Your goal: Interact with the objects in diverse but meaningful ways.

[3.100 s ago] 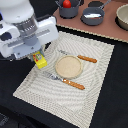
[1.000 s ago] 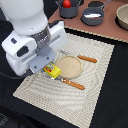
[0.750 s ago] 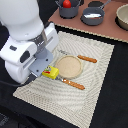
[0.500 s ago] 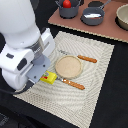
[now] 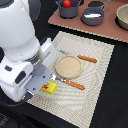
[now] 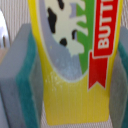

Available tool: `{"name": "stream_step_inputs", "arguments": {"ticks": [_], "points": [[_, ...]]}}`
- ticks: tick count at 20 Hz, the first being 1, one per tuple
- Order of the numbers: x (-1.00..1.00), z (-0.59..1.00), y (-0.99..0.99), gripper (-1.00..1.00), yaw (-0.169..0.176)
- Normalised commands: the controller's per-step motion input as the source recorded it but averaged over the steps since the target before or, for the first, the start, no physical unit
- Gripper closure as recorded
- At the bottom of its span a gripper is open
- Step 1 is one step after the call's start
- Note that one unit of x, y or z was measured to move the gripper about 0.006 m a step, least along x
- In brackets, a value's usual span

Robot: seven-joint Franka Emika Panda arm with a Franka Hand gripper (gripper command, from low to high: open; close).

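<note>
claw (image 6: 75, 75) pads sit either side of the butter packet (image 6: 75, 60), seemingly clamped on it, at the mat's (image 5: 95, 75) near left edge. judging by this, one pick is underway; tomato (image 5: 66, 4) and saucepan (image 5: 93, 15) rest far off, untouched.

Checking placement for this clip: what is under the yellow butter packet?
The yellow butter packet is held above the striped placemat, whose weave shows beneath it in the wrist view. The gripper pads flank it; the arm covers its far end.
</note>
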Motion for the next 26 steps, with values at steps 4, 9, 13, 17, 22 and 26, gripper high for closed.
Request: {"name": "stream_step_inputs", "arguments": {"ticks": [4,9,13,17,22,26], "points": [[0.93,-0.07,-0.04,1.00,0.000],[0.73,-0.09,0.00,1.00,0.000],[0.61,0.50,0.01,-1.00,0.000],[0.53,0.93,0.04,-1.00,0.000],[0.33,1.00,0.04,-1.00,0.007],[0.36,1.00,0.34,-1.00,0.024]]}}
